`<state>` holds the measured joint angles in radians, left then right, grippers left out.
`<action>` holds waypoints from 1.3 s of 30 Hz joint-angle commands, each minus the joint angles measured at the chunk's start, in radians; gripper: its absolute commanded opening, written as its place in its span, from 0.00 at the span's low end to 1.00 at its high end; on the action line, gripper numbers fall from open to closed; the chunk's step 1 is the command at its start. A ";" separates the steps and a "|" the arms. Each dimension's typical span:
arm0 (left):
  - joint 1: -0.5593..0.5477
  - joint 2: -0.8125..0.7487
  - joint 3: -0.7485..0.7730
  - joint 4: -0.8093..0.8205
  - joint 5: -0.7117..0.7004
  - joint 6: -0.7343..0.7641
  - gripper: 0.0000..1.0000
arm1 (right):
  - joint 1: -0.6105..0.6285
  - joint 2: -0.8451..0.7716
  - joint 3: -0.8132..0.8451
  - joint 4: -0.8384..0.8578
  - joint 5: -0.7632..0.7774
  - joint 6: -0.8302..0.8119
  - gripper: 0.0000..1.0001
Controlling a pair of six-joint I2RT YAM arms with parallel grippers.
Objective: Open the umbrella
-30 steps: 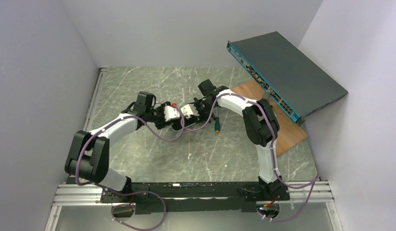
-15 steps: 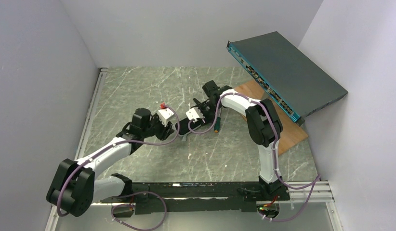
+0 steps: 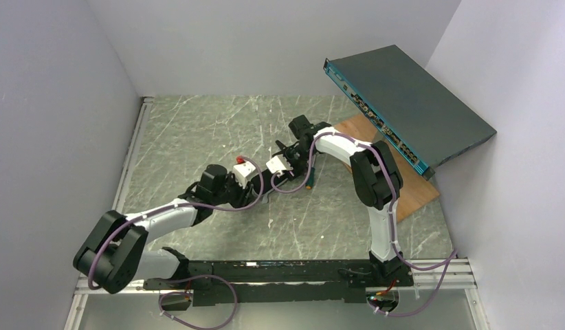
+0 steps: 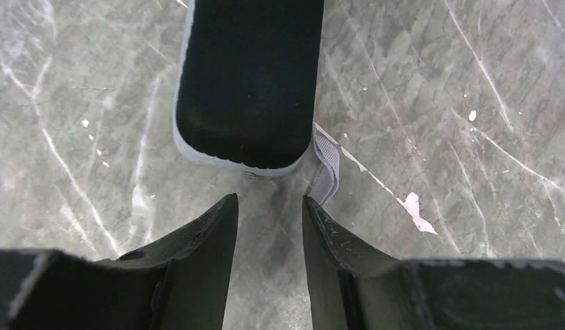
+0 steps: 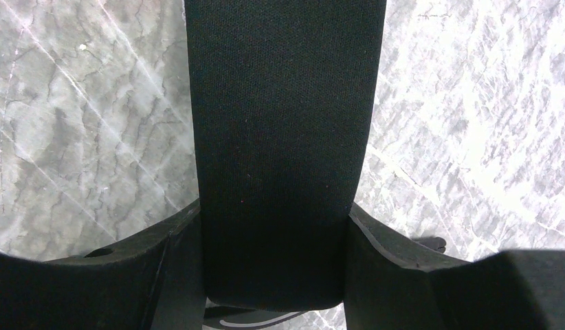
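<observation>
Right gripper [image 5: 273, 210] is clamped across the folded umbrella [image 5: 280, 103], black fabric showing, out over the marbled tabletop [image 4: 472, 82]. The left gripper [image 4: 269, 206] hangs empty, jaws partly apart, just short of the umbrella's grey-rimmed end. The danger is that those narrow jaws shut on air or nip only the loose grey strap [image 4: 326, 172] beside that end, and a pull could drag the fabric through the right gripper's hold.

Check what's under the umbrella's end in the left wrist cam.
A grey strap pokes out from beneath the umbrella at its right corner, with marbled table around. Where the strap attaches is covered. The open left claw sits short of it.
</observation>
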<state>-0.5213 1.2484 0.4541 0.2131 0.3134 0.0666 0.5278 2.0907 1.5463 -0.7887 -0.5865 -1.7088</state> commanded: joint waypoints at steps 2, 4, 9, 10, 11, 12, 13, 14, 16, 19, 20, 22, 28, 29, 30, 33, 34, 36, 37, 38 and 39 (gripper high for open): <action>-0.027 0.088 0.029 0.092 -0.017 0.000 0.45 | -0.006 0.055 -0.025 -0.181 0.032 -0.006 0.07; -0.028 0.119 0.038 0.111 -0.018 0.008 0.45 | -0.007 0.052 -0.030 -0.186 0.031 -0.013 0.07; -0.031 0.185 0.068 0.126 -0.042 0.011 0.43 | -0.007 0.050 -0.034 -0.201 0.034 -0.035 0.07; -0.031 0.194 0.072 0.133 -0.048 0.010 0.42 | -0.006 0.049 -0.037 -0.203 0.037 -0.045 0.07; -0.030 0.201 0.077 0.137 -0.050 0.013 0.41 | -0.008 0.044 -0.044 -0.203 0.039 -0.052 0.07; -0.030 0.208 0.082 0.141 -0.054 0.014 0.39 | -0.006 0.041 -0.051 -0.202 0.041 -0.059 0.07; -0.030 0.211 0.087 0.145 -0.057 0.015 0.37 | -0.007 0.038 -0.055 -0.201 0.042 -0.064 0.07; -0.031 0.213 0.092 0.147 -0.055 0.015 0.35 | -0.007 0.040 -0.055 -0.201 0.042 -0.064 0.07; -0.030 0.210 0.096 0.151 -0.039 0.007 0.33 | -0.006 0.048 -0.038 -0.204 0.038 -0.049 0.06; -0.030 0.205 0.101 0.149 -0.036 -0.022 0.24 | -0.006 0.059 -0.017 -0.223 0.028 -0.047 0.06; -0.030 0.208 0.106 0.138 -0.048 -0.038 0.19 | -0.005 0.057 -0.023 -0.221 0.023 -0.048 0.05; -0.026 0.210 0.110 0.123 -0.071 -0.055 0.10 | -0.007 0.044 -0.045 -0.210 0.020 -0.070 0.03; 0.046 0.199 0.130 0.074 -0.084 -0.048 0.00 | -0.006 0.035 -0.072 -0.203 0.029 -0.119 0.00; 0.069 0.197 0.137 0.073 -0.073 -0.057 0.00 | -0.007 0.035 -0.072 -0.202 0.026 -0.126 0.00; 0.081 0.200 0.153 0.066 -0.075 -0.059 0.00 | -0.007 0.035 -0.073 -0.202 0.027 -0.132 0.00; 0.106 0.209 0.188 0.055 -0.086 -0.059 0.00 | -0.007 0.036 -0.073 -0.203 0.025 -0.150 0.00; 0.114 0.215 0.200 0.056 -0.085 -0.060 0.00 | -0.007 0.038 -0.072 -0.202 0.026 -0.155 0.00; 0.128 0.229 0.223 0.053 -0.084 -0.059 0.00 | -0.006 0.036 -0.077 -0.203 0.028 -0.168 0.00; 0.135 0.236 0.235 0.052 -0.077 -0.059 0.00 | -0.006 0.035 -0.081 -0.194 0.026 -0.171 0.00; 0.141 0.244 0.246 0.046 -0.066 -0.056 0.00 | -0.004 0.031 -0.084 -0.183 0.021 -0.166 0.00; 0.143 0.250 0.255 0.036 -0.054 -0.051 0.00 | -0.005 0.028 -0.084 -0.163 0.012 -0.154 0.06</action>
<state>-0.4240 1.4860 0.6258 0.1894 0.2981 0.0101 0.5205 2.0842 1.5299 -0.8062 -0.6098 -1.7966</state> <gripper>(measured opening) 0.012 0.591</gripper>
